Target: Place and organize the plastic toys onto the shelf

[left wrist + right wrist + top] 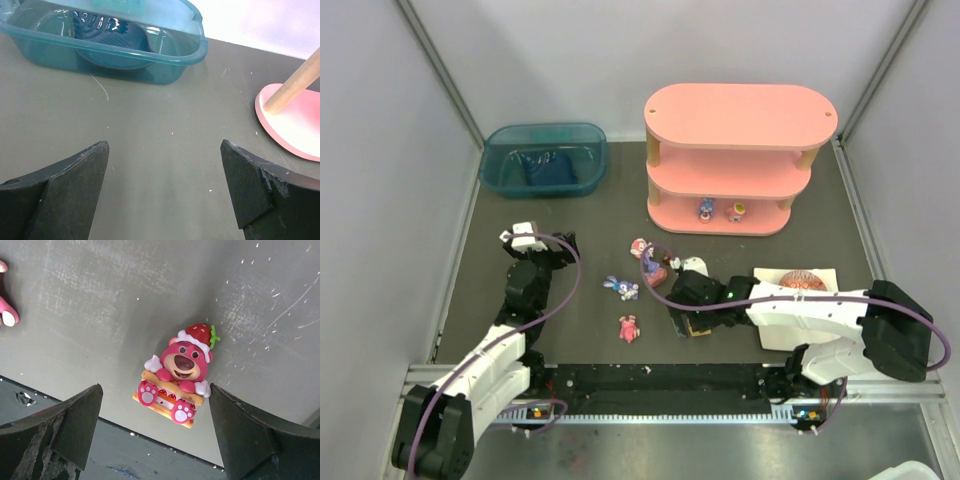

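The pink three-tier shelf (740,115) stands at the back right, with two small figurines (705,208) (737,211) on its bottom board. On the mat lie a purple-blue bunny (621,288), a pink figurine (629,328), a pink-white one (638,247) and a red-purple one (656,270). My right gripper (692,322) is open over a pink bear with a strawberry hat (179,375). The bear lies between the open fingers (155,390), untouched. My left gripper (560,248) is open and empty over bare mat (164,145).
A teal translucent bin (544,158) stands at the back left and shows in the left wrist view (115,50). A patterned red-orange egg (803,280) rests on white paper at the right. The shelf's bottom board (292,120) and a wooden post (295,82) show right of the left gripper. Another pink toy (6,315) lies at the right wrist view's left edge.
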Available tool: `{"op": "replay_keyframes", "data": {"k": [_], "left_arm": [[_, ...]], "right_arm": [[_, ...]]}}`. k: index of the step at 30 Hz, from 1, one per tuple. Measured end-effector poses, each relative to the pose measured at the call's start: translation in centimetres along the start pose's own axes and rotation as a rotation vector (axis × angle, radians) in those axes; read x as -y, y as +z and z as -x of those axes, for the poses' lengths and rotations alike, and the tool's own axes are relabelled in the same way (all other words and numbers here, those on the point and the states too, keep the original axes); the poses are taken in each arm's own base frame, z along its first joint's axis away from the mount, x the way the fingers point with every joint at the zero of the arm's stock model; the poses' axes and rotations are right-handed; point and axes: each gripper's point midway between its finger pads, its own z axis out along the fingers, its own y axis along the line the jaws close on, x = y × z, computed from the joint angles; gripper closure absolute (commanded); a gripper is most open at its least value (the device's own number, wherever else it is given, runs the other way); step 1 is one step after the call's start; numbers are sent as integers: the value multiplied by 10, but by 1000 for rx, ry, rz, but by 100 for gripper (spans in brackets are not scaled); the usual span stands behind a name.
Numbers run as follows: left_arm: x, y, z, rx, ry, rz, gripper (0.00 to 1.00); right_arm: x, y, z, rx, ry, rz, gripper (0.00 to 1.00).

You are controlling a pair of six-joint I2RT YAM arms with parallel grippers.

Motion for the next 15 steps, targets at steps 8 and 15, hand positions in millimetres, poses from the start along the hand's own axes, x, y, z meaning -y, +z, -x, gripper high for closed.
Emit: {"op": "replay_keyframes", "data": {"k": [8,15], "left_arm": [[-1,0,0,2,0,6,1],[-1,0,0,2,0,7,1]], "right_arm": [[14,1,2,-47,35,-31,13],[26,2,4,-70,61,-43,14]]}}
